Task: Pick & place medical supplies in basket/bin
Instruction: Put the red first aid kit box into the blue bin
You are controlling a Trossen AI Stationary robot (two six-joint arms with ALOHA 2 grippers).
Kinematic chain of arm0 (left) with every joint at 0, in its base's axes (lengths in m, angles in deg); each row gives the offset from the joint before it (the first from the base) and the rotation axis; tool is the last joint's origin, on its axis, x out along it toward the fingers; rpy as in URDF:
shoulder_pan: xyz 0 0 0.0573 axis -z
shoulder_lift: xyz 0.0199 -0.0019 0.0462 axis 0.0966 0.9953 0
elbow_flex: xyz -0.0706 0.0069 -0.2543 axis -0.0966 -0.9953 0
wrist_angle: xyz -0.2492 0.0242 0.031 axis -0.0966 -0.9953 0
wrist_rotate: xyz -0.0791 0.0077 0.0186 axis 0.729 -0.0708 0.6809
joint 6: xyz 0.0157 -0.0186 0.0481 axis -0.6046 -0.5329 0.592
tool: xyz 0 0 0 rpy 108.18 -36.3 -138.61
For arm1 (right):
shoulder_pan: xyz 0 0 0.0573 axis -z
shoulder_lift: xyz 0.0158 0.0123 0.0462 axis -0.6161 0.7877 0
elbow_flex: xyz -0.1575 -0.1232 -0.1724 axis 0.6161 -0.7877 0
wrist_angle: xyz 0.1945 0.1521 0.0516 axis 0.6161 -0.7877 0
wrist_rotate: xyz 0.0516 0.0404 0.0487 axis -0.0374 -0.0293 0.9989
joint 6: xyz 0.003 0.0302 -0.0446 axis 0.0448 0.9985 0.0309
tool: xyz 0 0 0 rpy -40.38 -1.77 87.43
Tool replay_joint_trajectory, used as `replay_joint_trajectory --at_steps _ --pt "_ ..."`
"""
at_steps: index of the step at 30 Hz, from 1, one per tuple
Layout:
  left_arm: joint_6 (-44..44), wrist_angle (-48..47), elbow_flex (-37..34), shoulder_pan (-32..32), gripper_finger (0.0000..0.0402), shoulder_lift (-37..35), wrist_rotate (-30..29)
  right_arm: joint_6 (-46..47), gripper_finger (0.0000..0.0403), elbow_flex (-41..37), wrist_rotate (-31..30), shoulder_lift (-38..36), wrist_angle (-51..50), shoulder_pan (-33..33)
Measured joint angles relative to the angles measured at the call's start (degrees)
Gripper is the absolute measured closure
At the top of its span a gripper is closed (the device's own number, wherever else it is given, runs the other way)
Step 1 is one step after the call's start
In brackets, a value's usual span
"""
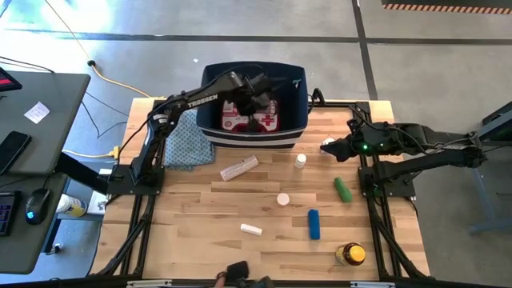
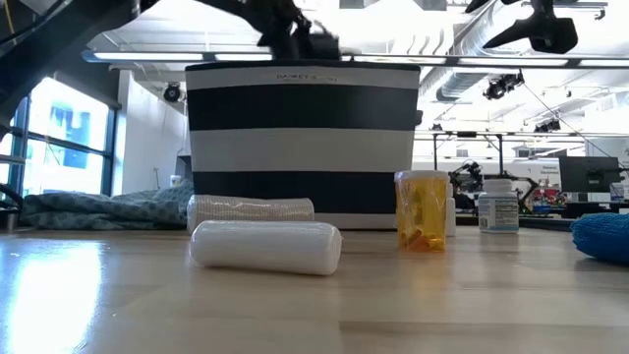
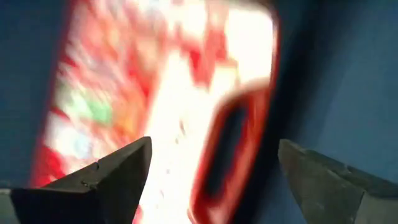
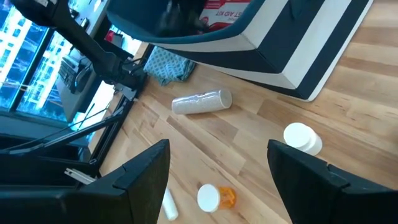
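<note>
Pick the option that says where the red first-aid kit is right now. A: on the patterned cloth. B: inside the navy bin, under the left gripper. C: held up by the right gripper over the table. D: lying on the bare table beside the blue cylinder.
B: in the high view the red first-aid kit lies inside the navy bin, with the open left gripper above it; the right gripper waits open over the table.

A grey concrete floor [image 1: 240, 32] crossed by dark lines surrounds the wooden table [image 1: 240, 200]; left of the table stands a dark desk [image 1: 32, 120] bearing a mouse [image 1: 32, 206] and a phone [image 1: 12, 150]. Beyond the table, tall windows [image 2: 54, 143] give daylight at the left; ceiling strip lights [image 2: 472, 61] and ducts run overhead.
</note>
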Motion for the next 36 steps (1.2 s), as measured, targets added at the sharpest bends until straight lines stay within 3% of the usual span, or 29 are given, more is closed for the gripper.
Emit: replay_joint_trajectory --at_steps 8,13,18,25,29,33,36 --pt "0.05 26.58 1.41 0.30 0.0085 0.52 1.18 2.71 0.0144 0.00 0.22 0.00 0.00 0.00" --pt "4.24 31.62 -0.89 0.57 0.0165 2.94 6.46 4.35 0.0144 0.00 1.61 0.01 0.00 -0.02" --pt "10.25 34.14 -0.81 0.81 0.0252 6.39 7.72 4.92 0.0144 -0.02 1.49 0.00 -0.02 0.00" --pt "10.71 35.41 -0.78 0.68 0.0375 10.17 14.39 6.13 0.0144 -0.02 1.62 0.00 -0.02 0.11" --pt "11.16 32.83 -0.82 0.87 0.0373 12.30 13.83 6.14 0.0144 -0.02 1.63 0.00 -0.16 0.11" --pt "13.92 28.55 -0.71 0.68 0.0332 12.69 8.31 6.30 0.0144 -0.02 1.40 0.00 -1.33 0.11" --pt "14.91 27.24 -0.65 0.82 0.0331 12.63 3.55 6.30 0.0144 -0.02 1.21 0.00 -2.66 0.11"
